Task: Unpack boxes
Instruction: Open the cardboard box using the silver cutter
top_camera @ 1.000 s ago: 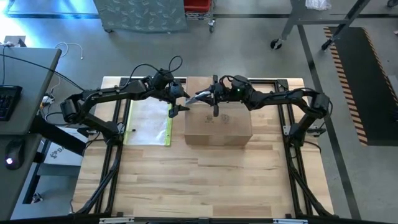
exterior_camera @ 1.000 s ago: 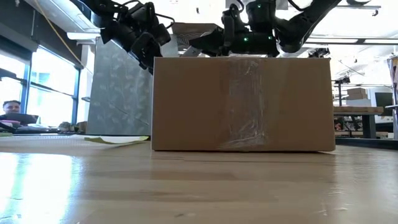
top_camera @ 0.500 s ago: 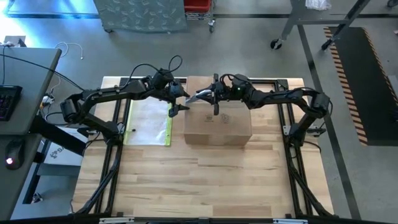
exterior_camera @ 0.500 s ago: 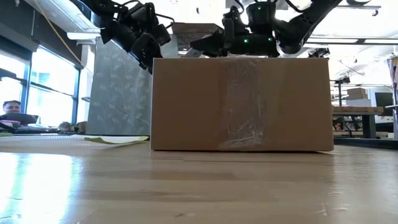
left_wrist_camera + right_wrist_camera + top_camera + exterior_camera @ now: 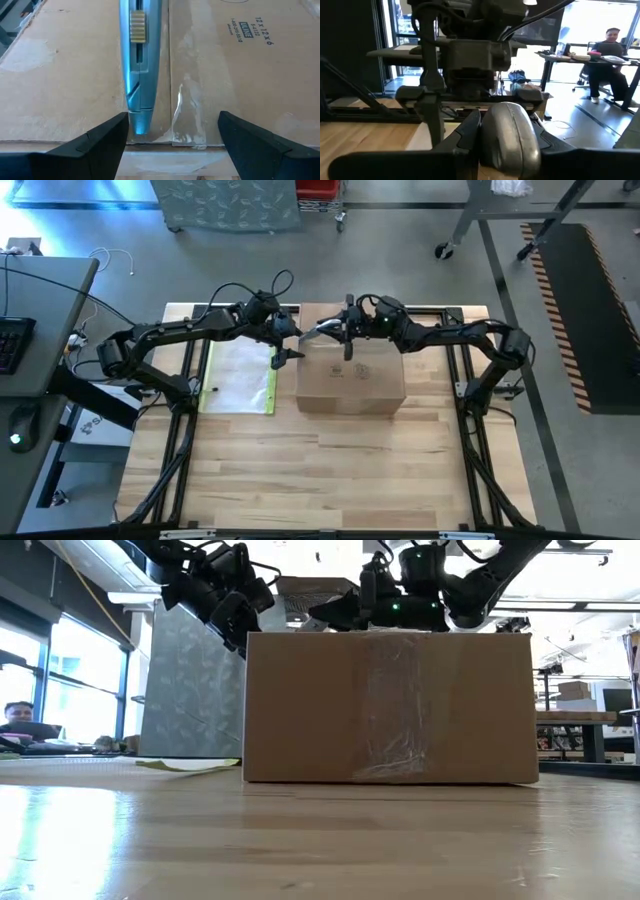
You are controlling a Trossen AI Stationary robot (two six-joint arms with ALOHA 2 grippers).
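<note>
We saw the box (image 5: 351,376) at mid-table, taped seam up. Right gripper (image 5: 331,333) clenched a blue cutter (image 5: 139,65) over the seam — left gripper (image 5: 287,340) hung released at the box's left edge.

L pincer (image 5: 290,343) wide, R pincer (image 5: 345,340) clamped

The brown carton (image 5: 240,65) carries dark blue print on its top panel, seen toward the upper right of the left wrist view. It reads "12 x 12 x 6", with a small boxed logo and a phone-number-like line beside it too small to read.
</note>
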